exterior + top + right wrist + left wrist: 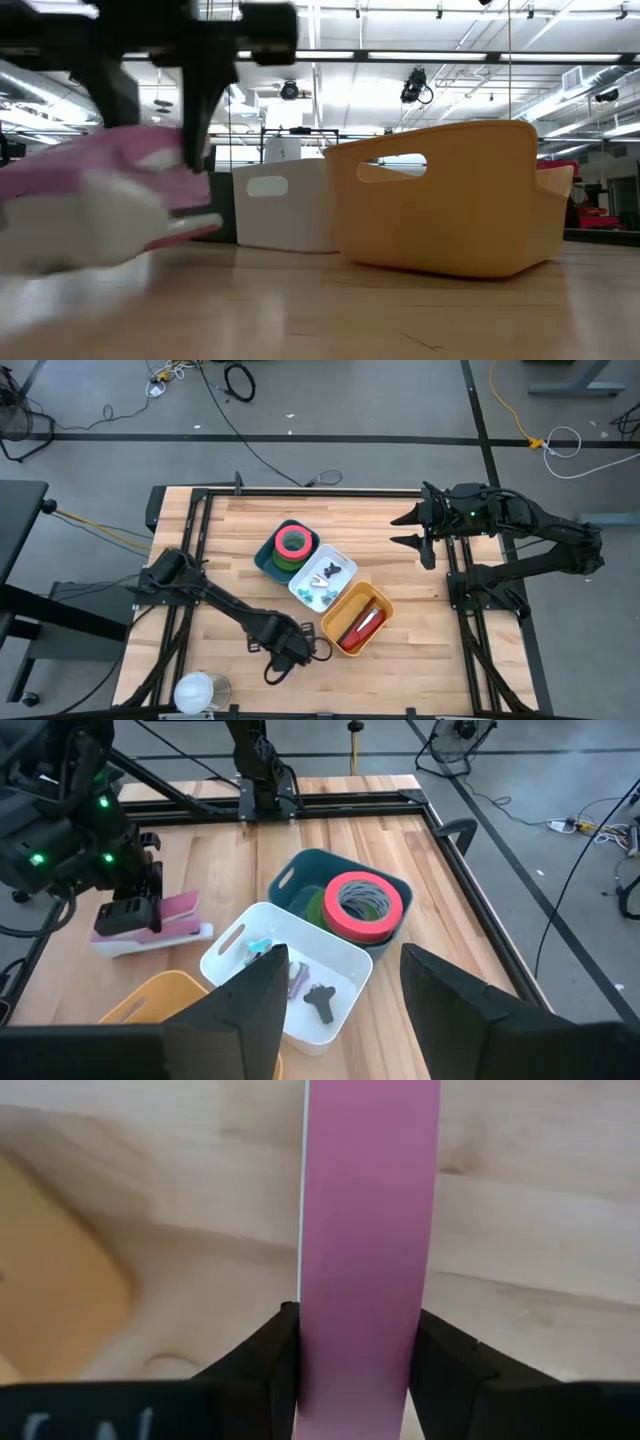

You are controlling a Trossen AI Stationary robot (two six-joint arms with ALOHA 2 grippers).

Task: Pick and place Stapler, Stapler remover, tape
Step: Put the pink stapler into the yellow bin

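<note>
Wooden table (230, 540) seen from the high view: teal bin (268, 558) holding stacked tape rolls (293, 543), white bin (345, 557) with small staple removers (331, 572), and yellow bin (336, 622) with a red stapler (361, 624) run in a diagonal row at centre. Left gripper (290, 655) sits low at the near edge, just left of the yellow bin; right gripper (411, 528) hovers at the far right, fingers spread and empty. Low view: left gripper (195, 165) holds a pink-and-white stapler (110, 205) above the table, left of the white bin (285, 205) and yellow bin (450, 200). Left wrist view: both fingers (262, 1370) pinch the pink stapler (368, 1230) between them. Right wrist view: spread fingers (245, 1005) frame the bins; the pink stapler (160, 915) is held in the left gripper (130, 915)
</note>
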